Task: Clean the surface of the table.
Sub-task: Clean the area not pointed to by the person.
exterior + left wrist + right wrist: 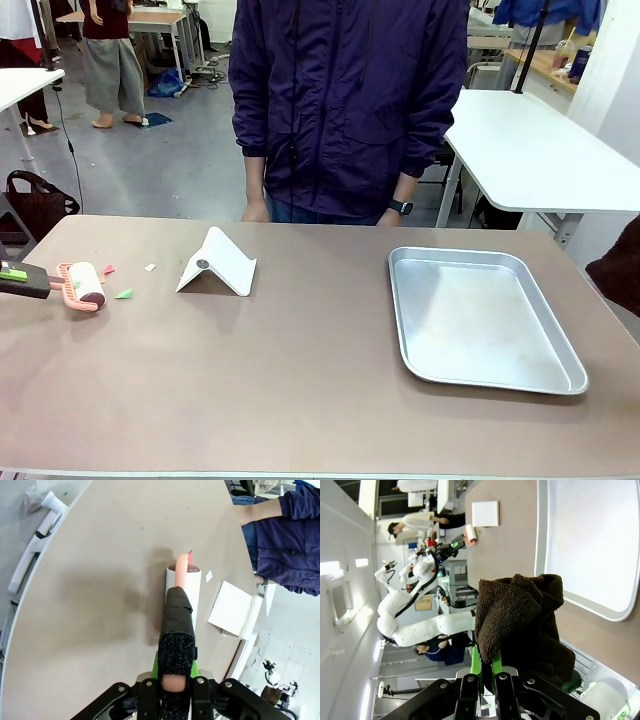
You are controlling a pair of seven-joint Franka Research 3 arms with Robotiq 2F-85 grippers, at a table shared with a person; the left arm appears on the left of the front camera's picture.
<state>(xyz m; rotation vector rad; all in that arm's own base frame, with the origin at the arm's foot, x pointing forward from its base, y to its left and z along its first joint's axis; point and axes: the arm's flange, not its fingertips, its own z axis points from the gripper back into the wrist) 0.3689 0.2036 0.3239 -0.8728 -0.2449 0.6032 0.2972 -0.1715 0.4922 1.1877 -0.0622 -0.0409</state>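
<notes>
Over the table (300, 400) my left gripper (175, 684) clamps a lint roller (183, 592). My right gripper (487, 674), tips buried, pinches brown cloth (520, 615).

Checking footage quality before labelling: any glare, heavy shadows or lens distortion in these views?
Front view: even, soft light, mild sheen on the tray. Left wrist view: a broad soft shadow on the table beside the roller; the table's edge bows from the wide lens. Right wrist view: the cloth looms dark up close, the tray looks washed out.
</notes>
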